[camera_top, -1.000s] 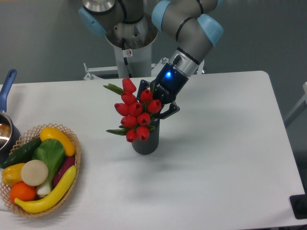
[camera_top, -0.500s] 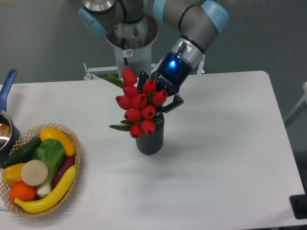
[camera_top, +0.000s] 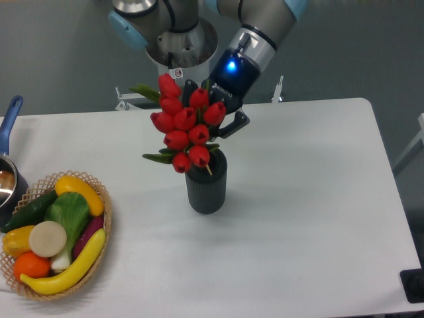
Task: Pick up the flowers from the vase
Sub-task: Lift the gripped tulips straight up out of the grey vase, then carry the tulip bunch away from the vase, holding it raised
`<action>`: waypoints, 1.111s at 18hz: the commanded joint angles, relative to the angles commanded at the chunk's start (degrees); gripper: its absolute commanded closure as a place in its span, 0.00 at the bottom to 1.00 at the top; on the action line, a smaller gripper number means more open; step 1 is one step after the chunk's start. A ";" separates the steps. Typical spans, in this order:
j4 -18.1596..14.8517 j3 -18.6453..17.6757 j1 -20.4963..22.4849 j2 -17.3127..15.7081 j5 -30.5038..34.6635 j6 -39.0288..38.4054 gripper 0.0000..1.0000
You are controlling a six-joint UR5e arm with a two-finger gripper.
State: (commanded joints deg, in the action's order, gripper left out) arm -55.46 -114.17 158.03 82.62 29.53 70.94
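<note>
tulips (camera_top: pixel 185 129) are pinched between the gripper (camera_top: pixel 211 114) fingers and held above the ribbed grey vase (camera_top: pixel 206 183), stems at its mouth; a wicker fruit basket (camera_top: pixel 104 203) is seen left.

A white table (camera_top: pixel 318 218) fills the room's middle under even light; a grey-blue wall (camera_top: pixel 59 53) runs from nine to three o'clock.
</note>
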 joint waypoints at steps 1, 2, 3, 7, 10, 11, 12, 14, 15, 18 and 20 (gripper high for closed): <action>0.00 0.35 0.09 -0.35 0.00 -1.23 0.58; 0.00 0.61 0.44 -0.79 0.00 -2.37 0.58; 0.00 1.14 1.05 -0.97 -0.35 -3.25 0.58; -0.09 3.69 1.93 -1.41 -0.35 -5.10 0.58; 0.00 5.79 4.21 -0.97 -0.61 -6.07 0.58; 0.00 6.32 4.83 -0.80 -0.61 -6.68 0.58; 0.00 6.85 5.09 -0.62 -0.61 -7.38 0.58; 0.18 7.64 5.18 -0.53 -0.61 -8.79 0.58; 0.26 8.08 5.71 -0.62 -0.61 -9.75 0.58; 0.35 10.27 6.94 -0.45 -0.61 -12.83 0.58; 0.44 11.77 8.17 1.12 -0.70 -12.93 0.58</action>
State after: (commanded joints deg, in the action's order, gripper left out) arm -55.02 -102.40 166.19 83.75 28.83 58.01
